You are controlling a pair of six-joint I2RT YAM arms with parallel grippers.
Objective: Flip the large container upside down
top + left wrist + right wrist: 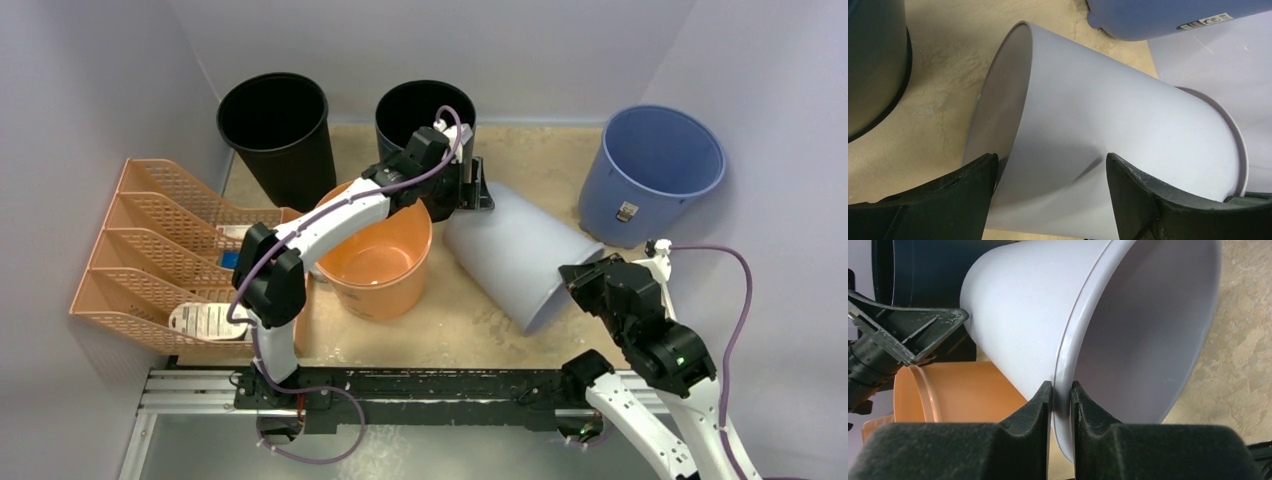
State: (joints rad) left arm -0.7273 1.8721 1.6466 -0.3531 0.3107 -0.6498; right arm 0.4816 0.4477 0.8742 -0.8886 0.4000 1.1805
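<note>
The large light-grey container (515, 250) lies tilted on its side in the middle of the table, base toward the back left, open mouth toward the front right. My right gripper (575, 275) is shut on its rim; in the right wrist view the gripper (1062, 385) pinches the rim, one finger outside and one inside the container (1023, 305). My left gripper (478, 185) is open at the base end. In the left wrist view the gripper (1050, 160) has its jaws wide apart over the container's wall (1108, 115); I cannot tell whether they touch it.
An orange bucket (380, 265) stands just left of the container. Two black bins (275, 120) (425, 110) stand at the back, a blue bin (655, 165) at the back right. An orange file rack (160, 250) fills the left side. Walls close in on three sides.
</note>
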